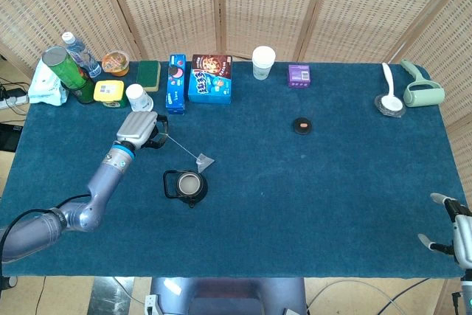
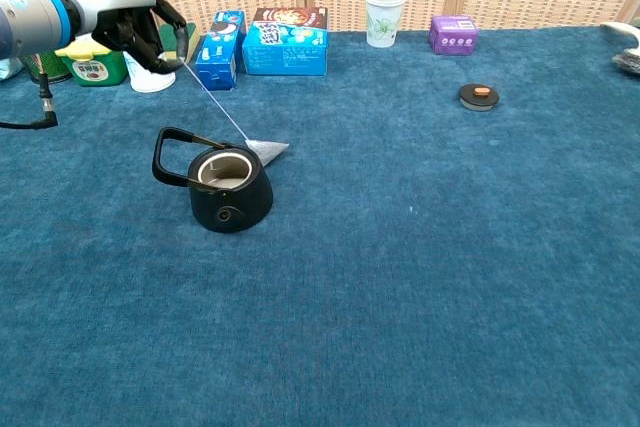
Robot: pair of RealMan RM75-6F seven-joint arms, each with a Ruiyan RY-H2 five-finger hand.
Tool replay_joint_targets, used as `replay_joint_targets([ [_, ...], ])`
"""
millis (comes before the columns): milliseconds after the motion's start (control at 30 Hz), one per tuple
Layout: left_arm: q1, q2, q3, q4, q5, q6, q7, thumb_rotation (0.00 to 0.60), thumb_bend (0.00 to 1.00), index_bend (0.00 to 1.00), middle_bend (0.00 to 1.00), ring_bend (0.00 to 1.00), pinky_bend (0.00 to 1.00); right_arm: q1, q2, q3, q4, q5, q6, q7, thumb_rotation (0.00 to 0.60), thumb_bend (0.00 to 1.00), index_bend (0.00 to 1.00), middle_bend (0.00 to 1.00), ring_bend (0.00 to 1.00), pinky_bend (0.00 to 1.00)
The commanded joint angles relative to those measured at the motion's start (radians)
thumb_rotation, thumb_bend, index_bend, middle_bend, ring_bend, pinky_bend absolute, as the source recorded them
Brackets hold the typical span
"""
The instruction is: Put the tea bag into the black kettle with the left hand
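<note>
**Left hand pinching tea bag string, bag beside kettle**

Landmark: black kettle, lid off, upright on the blue worktop.
- Left hand: raised behind-left of kettle, fingers pinching the string's end; string runs taut down to the bag.
- Tea bag: just behind-right of the kettle rim, low end at the worktop; can't tell if it touches the kettle.
- Round black lid: well right of kettle.
- Right hand: far right of kettle at worktop edge, fingers spread, holding nothing.
</note>
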Motion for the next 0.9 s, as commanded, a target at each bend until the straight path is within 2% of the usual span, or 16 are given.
replay_joint_targets([
  [33,0.027,0.057,-0.038,-0.085,0.023,0.015,-0.064,0.6,0.53,0.69,1.0,1.0,1.0,-0.004,-0.001,0.002,0.005,0.004,0.003,0.009,0.6,0.15,0.24,0.29,0.34,0.35],
  [333,0.066,0.151,-0.089,-0.243,0.06,0.012,-0.186,0.6,0.53,0.69,1.0,1.0,1.0,-0.009,-0.014,-0.005,0.008,-0.018,0.018,0.016,0.6,0.15,0.25,0.29,0.34,0.35],
  [667,0.132,0.262,-0.112,-0.422,0.167,0.098,-0.255,0.6,0.53,0.69,1.0,1.0,1.0,-0.011,-0.016,-0.005,0.011,-0.031,0.027,0.023,0.6,0.15,0.25,0.29,0.34,0.35],
  [900,0.138,0.302,-0.117,-0.489,0.193,0.068,-0.316,0.6,0.53,0.69,1.0,1.0,1.0,-0.013,-0.011,0.005,0.016,-0.025,0.036,0.035,0.6,0.15,0.25,0.29,0.34,0.35],
])
